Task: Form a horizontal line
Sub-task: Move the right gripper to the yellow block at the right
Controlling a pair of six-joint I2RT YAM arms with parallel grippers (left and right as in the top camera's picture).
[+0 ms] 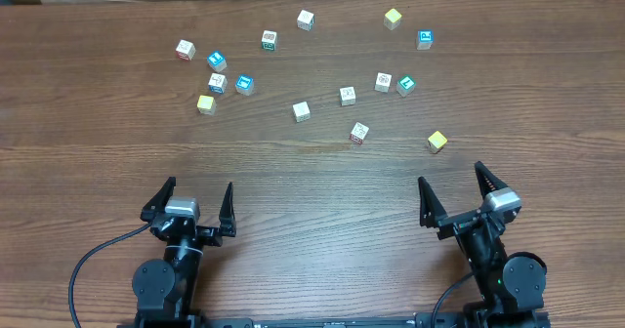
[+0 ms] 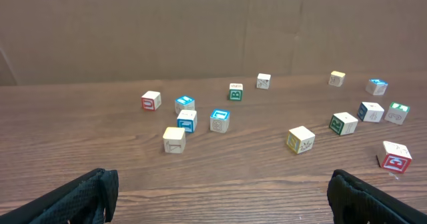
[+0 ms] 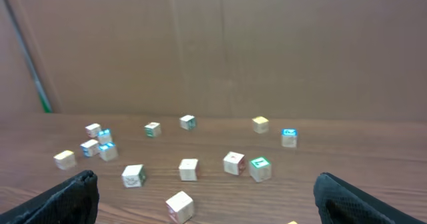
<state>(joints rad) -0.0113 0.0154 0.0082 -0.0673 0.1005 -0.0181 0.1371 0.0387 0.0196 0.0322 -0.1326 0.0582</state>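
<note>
A horizontal line shows in every view. Several small cubes lie scattered and apart over the far half of the wooden table [image 1: 312,182]. A loose cluster at the left holds a pale yellow cube [image 1: 206,104], a white cube with blue print [image 1: 217,82] and a blue-topped cube [image 1: 244,84]. Nearest the arms are a white cube with red print [image 1: 359,133] and a yellow cube [image 1: 437,142]. My left gripper [image 1: 200,186] and right gripper [image 1: 451,177] hover near the front edge, both open wide with nothing between the fingers.
More cubes sit farther back: a white one [image 1: 306,20], a yellow one [image 1: 393,19] and a blue-topped one [image 1: 425,39]. A brown cardboard wall [image 2: 200,31] closes off the table's far side. Cables run from the arm bases at the front.
</note>
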